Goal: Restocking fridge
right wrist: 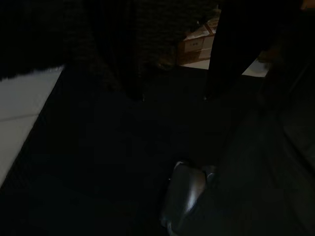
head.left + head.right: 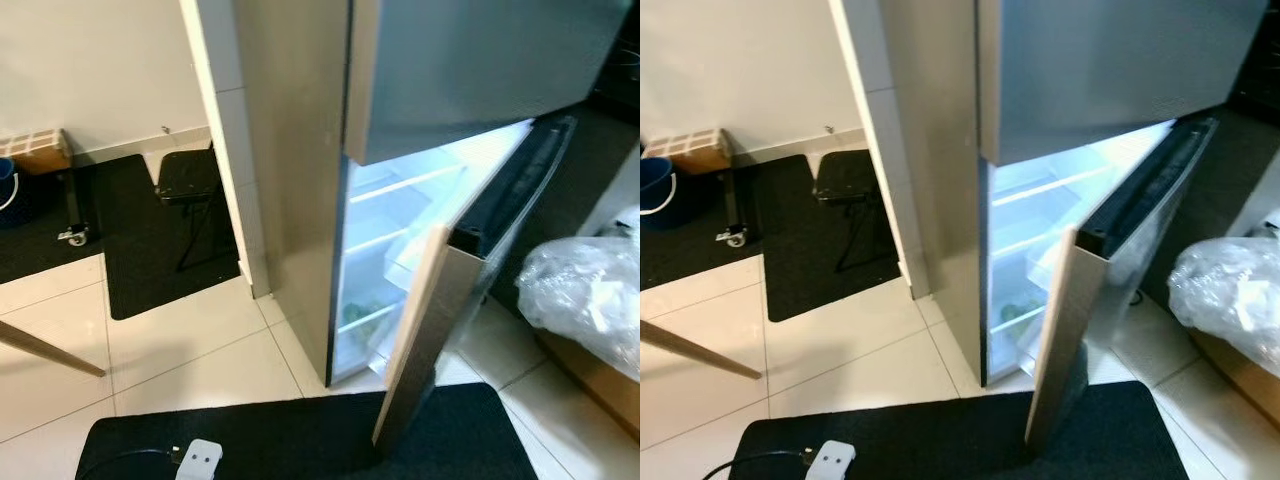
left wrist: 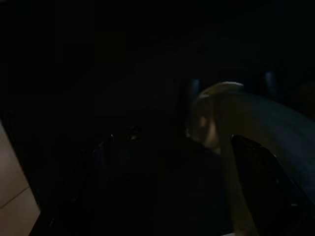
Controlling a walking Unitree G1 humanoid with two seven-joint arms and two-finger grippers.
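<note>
A tall steel fridge (image 2: 295, 150) stands ahead of me. Its lower door (image 2: 432, 310) hangs partly open towards me, its edge over the black mat (image 2: 320, 440). The inside is lit, with white shelves (image 2: 400, 190) and something green (image 2: 355, 312) low down. The grey upper door (image 2: 470, 70) sits above the opening. A crumpled clear plastic bag (image 2: 585, 290) lies at the right. Both arms are moving and their wrist views are very dark. A pale curved shape (image 3: 216, 115) is in the left wrist view, and a silvery object (image 1: 184, 196) lies over dark mat in the right one.
A white plug (image 2: 198, 458) with a black cable is above the mat near me. A black stool (image 2: 188, 180) stands on a dark rug left of the fridge, beyond a white wall corner (image 2: 225, 130). A blue bucket (image 2: 655, 190) sits far left. A wooden leg (image 2: 50, 350) crosses the pale tiles.
</note>
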